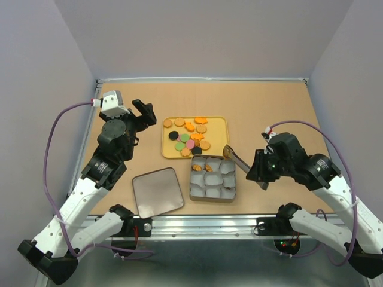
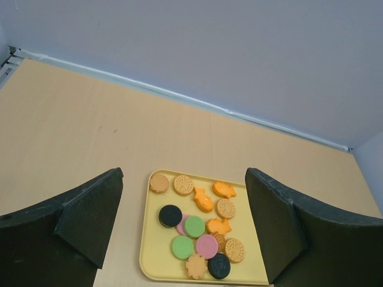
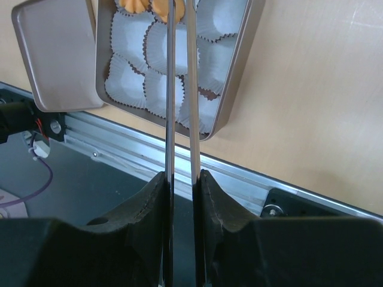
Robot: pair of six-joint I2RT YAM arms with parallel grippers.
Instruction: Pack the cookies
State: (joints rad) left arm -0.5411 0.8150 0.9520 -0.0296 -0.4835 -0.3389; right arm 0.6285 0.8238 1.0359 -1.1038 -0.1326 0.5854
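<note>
Overhead: the left gripper [image 1: 143, 112] hangs spread open just left of the yellow tray [image 1: 167, 150] holding the cookies [image 1: 185, 139]. The right gripper [image 1: 261, 176] clenches metal tongs [image 1: 239, 160] that reach the tin [image 1: 212, 200].

Left wrist: the cookies lie between and beyond the parted jaws.

Right wrist: the fingers [image 3: 143, 209] pinch the tongs over white paper cups [image 3: 128, 36], with two orange cookies beside the blades.

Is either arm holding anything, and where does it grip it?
The right gripper has its jaws pinching metal tongs toward their back end, with the tips holding a cookie over the tin. The left gripper holds nothing.
</note>
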